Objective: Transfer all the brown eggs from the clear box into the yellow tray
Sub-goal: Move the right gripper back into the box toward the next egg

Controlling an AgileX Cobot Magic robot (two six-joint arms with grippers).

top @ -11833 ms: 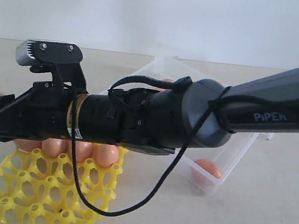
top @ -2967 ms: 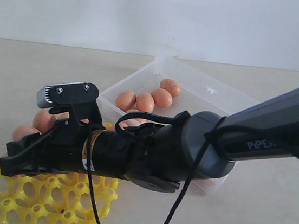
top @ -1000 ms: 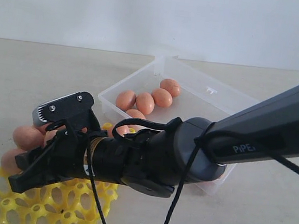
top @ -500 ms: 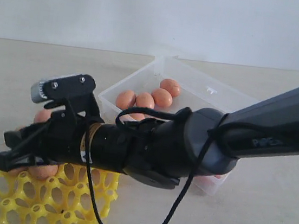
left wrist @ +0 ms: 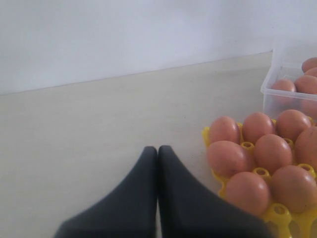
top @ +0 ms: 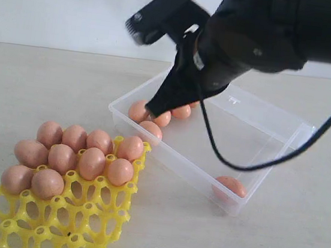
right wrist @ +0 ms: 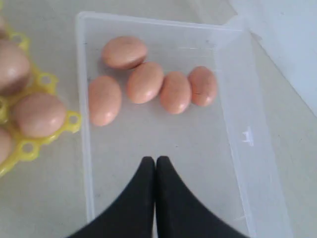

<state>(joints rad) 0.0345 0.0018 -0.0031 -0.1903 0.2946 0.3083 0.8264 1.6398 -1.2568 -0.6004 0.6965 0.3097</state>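
Several brown eggs (top: 91,162) fill the far rows of the yellow tray (top: 81,222) at lower left. The clear box (top: 179,162) holds a cluster of brown eggs (right wrist: 144,82) at one end and a lone egg (top: 229,186) in its near right corner. My right gripper (right wrist: 156,159) hangs shut and empty over the box floor, a short way from the cluster; in the exterior view its tip (top: 153,109) points down at those eggs. My left gripper (left wrist: 157,148) rests shut and empty over bare table beside the tray (left wrist: 205,133).
The right arm's black cable (top: 257,162) loops down over the box's middle. The tray's near rows of cups are unfilled. A white wall (top: 59,2) closes the table's far edge.
The right arm has lifted off the yellow tray and swung up and right over the clear box. Its jaws have gone from open to shut. The tray's eggs are now uncovered.
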